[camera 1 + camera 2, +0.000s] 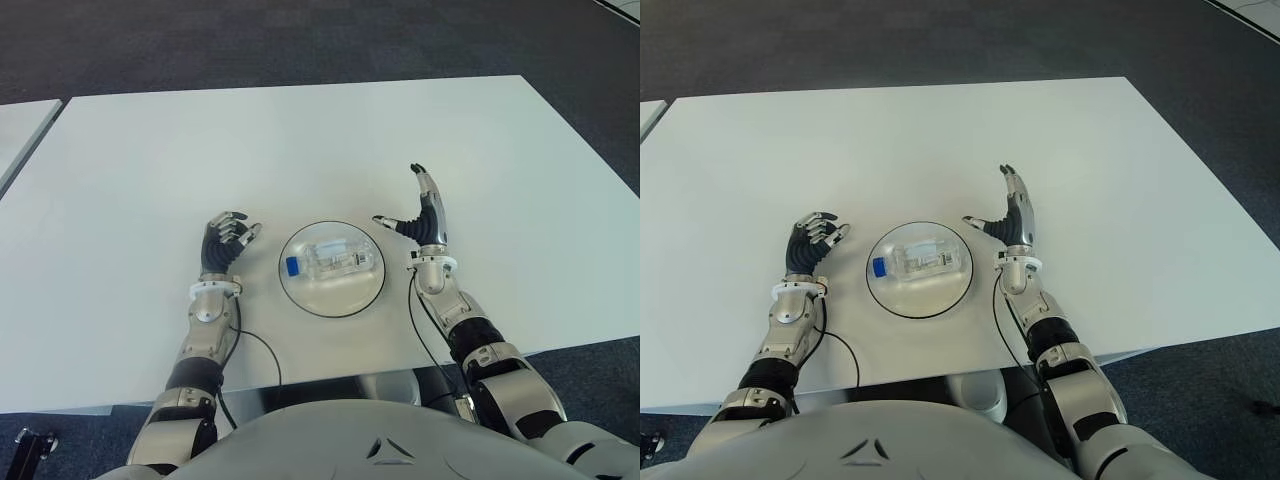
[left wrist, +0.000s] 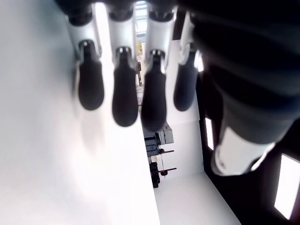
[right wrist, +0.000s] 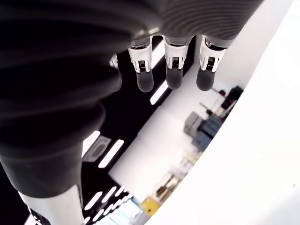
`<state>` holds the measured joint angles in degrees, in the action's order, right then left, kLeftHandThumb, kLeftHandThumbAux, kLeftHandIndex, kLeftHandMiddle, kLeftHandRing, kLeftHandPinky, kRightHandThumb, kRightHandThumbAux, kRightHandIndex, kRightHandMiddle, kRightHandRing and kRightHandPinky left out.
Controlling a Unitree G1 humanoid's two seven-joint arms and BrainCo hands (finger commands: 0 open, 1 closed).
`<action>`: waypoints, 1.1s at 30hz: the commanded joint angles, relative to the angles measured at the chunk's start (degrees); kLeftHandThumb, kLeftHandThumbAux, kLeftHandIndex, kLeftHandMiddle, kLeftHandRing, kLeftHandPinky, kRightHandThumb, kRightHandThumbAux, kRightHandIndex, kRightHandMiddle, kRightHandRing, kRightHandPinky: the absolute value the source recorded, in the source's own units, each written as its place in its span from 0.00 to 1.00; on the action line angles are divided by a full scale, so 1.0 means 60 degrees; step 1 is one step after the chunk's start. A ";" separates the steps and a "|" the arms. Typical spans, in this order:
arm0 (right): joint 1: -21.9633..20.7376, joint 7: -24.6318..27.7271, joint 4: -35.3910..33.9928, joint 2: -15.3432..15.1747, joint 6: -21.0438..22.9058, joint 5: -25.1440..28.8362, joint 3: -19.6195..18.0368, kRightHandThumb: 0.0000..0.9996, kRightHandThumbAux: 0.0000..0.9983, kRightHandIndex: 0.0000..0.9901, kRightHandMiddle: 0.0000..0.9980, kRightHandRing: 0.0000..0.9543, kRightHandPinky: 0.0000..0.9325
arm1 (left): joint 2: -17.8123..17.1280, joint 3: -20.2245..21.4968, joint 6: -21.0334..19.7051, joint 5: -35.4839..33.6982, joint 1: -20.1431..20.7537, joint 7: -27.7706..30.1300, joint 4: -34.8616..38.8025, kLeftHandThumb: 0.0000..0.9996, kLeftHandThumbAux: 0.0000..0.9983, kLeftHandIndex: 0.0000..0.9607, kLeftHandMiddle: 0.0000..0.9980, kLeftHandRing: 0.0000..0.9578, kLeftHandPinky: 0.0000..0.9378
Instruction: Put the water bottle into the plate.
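Clear glossy plastic water bottle (image 1: 340,259), smooth white plate (image 1: 300,290), matt white table (image 1: 300,150).

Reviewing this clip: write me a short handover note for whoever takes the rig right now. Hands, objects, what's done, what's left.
Left robot hand: fingers curled, holding nothing, left of the plate.
Right robot hand: open, fingers extended, holding nothing, right of the plate.
Water bottle: lying on its side inside the white plate, blue cap toward the left hand.
Plate sits on the white table between both hands.
Done: the bottle is in the plate and released.
Left: nothing apparent for placement; probably just draw the hands back.
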<state>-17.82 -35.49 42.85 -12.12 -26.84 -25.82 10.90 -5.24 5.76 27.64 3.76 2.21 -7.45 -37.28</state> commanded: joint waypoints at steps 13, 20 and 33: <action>0.0225 0.0311 0.0480 0.0628 0.0084 0.0957 -0.0861 0.44 0.93 0.22 0.23 0.24 0.28 | -0.0024 -0.0165 -0.0361 0.0153 -0.0398 0.0082 -0.0609 0.71 0.72 0.45 0.61 0.63 0.62; 0.0040 0.2448 0.1310 0.1054 -0.0357 0.2883 -0.1664 0.42 0.97 0.26 0.25 0.25 0.29 | -0.0061 -0.0192 -0.0493 0.0218 -0.0417 0.0070 -0.0533 0.71 0.72 0.45 0.61 0.63 0.63; -0.0021 0.4825 0.1593 0.1289 0.0108 0.4344 -0.2388 0.31 0.98 0.37 0.36 0.36 0.42 | -0.0052 -0.0105 -0.0513 0.0073 -0.0334 0.0159 -0.0650 0.71 0.72 0.45 0.62 0.64 0.64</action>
<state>-18.52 -9.41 51.00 -5.67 -28.92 -1.19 -3.31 -5.89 5.50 27.88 4.42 2.59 -7.41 -37.97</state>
